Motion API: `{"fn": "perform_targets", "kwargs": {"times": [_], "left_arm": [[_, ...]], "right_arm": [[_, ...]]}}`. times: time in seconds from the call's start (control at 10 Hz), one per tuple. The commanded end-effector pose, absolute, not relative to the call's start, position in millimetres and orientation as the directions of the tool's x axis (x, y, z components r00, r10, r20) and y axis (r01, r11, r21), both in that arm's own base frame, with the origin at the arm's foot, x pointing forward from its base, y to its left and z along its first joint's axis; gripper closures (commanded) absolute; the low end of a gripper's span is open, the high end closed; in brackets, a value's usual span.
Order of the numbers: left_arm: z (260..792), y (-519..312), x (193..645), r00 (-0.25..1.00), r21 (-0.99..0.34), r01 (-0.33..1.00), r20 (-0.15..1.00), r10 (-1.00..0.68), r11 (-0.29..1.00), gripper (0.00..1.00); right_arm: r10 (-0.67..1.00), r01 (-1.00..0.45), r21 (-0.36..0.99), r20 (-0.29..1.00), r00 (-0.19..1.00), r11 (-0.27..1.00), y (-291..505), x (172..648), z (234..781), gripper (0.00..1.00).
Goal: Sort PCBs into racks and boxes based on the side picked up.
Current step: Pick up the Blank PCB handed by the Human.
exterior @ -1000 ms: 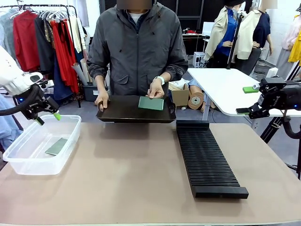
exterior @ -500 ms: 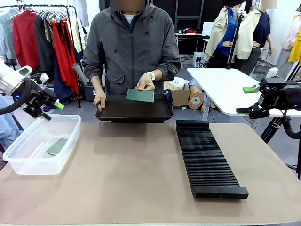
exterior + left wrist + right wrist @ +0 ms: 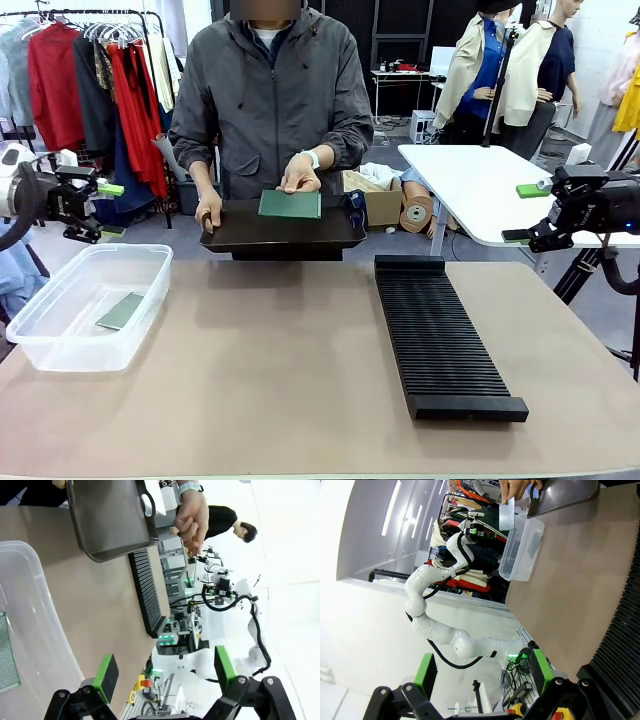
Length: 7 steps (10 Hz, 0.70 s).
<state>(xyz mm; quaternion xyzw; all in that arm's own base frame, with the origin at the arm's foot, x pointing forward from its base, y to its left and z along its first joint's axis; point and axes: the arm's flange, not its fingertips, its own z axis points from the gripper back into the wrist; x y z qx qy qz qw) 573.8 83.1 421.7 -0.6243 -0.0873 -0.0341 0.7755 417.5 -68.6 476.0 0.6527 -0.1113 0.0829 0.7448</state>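
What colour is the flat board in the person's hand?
Green, fairly dark. The board shows best in the front view.

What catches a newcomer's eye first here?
A person at the far side holds a green PCB over a black tray. A clear box at the left holds a second PCB; a black rack lies at the right. The left gripper and right gripper hang open at either side.
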Motion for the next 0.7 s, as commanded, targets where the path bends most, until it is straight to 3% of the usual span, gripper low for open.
{"fn": "perform_targets", "kwargs": {"times": [0.0, 0.3, 0.4, 0.6], "left_arm": [[419.8, 81.5, 581.1, 0.976, -0.964, 0.203, 0.214, 0.047, 0.172, 0.0], [420.8, 80.6, 583.5, 0.958, -0.952, 0.265, 0.278, 0.067, 0.156, 0.0], [412.7, 79.4, 580.4, 0.976, -0.962, 0.198, 0.211, 0.053, 0.19, 0.0], [412.7, 79.4, 580.4, 0.976, -0.962, 0.198, 0.211, 0.053, 0.19, 0.0]], "right_arm": [[-0.022, -0.273, 0.953, 0.278, 0.96, 0.13, -68.6, 417.1, 479.9, 0.0], [-0.022, -0.273, 0.953, 0.278, 0.96, 0.13, -68.6, 417.1, 479.9, 0.0], [-0.022, -0.273, 0.953, 0.278, 0.96, 0.13, -68.6, 417.1, 479.9, 0.0], [-0.022, -0.273, 0.953, 0.278, 0.96, 0.13, -68.6, 417.1, 479.9, 0.0]]}}
